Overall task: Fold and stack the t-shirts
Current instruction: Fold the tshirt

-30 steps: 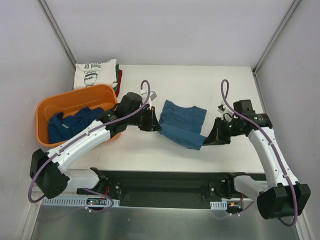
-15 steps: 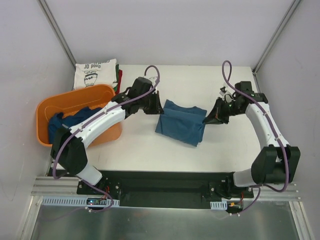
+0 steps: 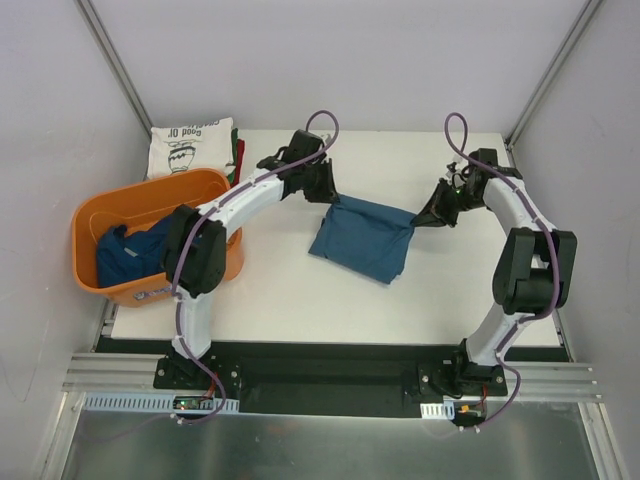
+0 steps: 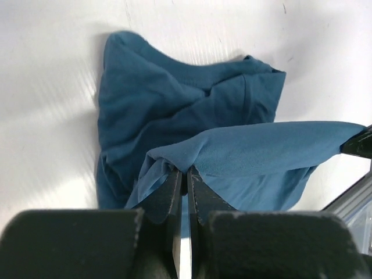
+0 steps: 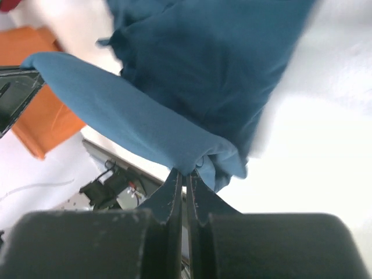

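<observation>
A dark blue t-shirt (image 3: 362,240) lies partly folded on the white table, its far edge lifted and stretched between both grippers. My left gripper (image 3: 331,197) is shut on its left corner (image 4: 174,163). My right gripper (image 3: 421,220) is shut on its right corner (image 5: 200,160). The rest of the shirt (image 4: 151,110) lies bunched on the table below. Another dark blue shirt (image 3: 135,250) sits in the orange tub. A folded cream shirt with a face and lettering print (image 3: 190,145) tops a stack with green and red edges (image 3: 238,160) at the back left.
The orange plastic tub (image 3: 200,190) stands at the left, close to my left arm. Grey walls enclose the table on the back and sides. The black rail (image 3: 330,365) with the arm bases runs along the near edge.
Both grippers have moved toward the back of the table, carrying the shirt's held edge away from the near side. The rest of the shirt lies about where it was.
</observation>
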Controlling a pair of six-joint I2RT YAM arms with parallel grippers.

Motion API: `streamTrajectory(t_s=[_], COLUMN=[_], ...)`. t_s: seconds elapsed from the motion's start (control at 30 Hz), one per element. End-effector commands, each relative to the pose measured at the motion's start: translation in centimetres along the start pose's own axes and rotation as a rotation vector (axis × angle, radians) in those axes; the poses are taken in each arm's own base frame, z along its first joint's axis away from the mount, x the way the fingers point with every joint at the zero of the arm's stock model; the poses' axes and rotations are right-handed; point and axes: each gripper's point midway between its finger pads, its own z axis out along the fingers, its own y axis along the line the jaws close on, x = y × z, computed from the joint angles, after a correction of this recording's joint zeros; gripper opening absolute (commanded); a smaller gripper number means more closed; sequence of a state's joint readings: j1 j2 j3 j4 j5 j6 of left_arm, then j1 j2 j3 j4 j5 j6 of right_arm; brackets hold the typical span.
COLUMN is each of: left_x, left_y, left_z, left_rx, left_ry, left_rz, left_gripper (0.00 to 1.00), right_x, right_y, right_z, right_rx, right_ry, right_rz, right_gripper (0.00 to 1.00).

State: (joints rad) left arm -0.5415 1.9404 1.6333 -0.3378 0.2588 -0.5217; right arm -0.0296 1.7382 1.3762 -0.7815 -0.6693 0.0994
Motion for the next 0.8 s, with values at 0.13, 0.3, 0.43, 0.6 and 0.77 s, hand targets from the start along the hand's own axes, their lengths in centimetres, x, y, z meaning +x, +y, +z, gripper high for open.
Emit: streamTrajectory(t_s=[0.13, 0.3, 0.43, 0.6, 0.77], left_x=[-2.8, -5.0, -5.7, -5.3, 0.2], left_y=[1.0, 1.3, 0.0, -3.3, -5.8], left_z=[4.9, 6.0, 4.3, -0.7, -3.1], left_rx=[0.02, 0.017, 0.045, 0.135, 0.246], left_ry=[0.002, -0.038, -0.061, -0.076, 0.019], left_rz=[0.04, 0.039, 0.057, 0.085, 0.098], left_gripper=[0.02, 0.31, 0.66, 0.99, 0.99], right_x=[-5.7, -9.2, -9.3, -6.7, -1.6], right_y=[-3.1, -3.7, -2.0, 1.1, 3.9], right_z=[2.5, 4.1, 3.1, -0.3, 1.2], right_rx=[0.049, 0.061, 0.025, 0.025, -0.056], right_ry=[-0.072, -0.08, -0.084, -0.133, -0.096], right_rz=[-0.009, -0.011, -0.032, -0.116, -0.15], right_gripper=[0.03, 0.16, 0.48, 0.97, 0.97])
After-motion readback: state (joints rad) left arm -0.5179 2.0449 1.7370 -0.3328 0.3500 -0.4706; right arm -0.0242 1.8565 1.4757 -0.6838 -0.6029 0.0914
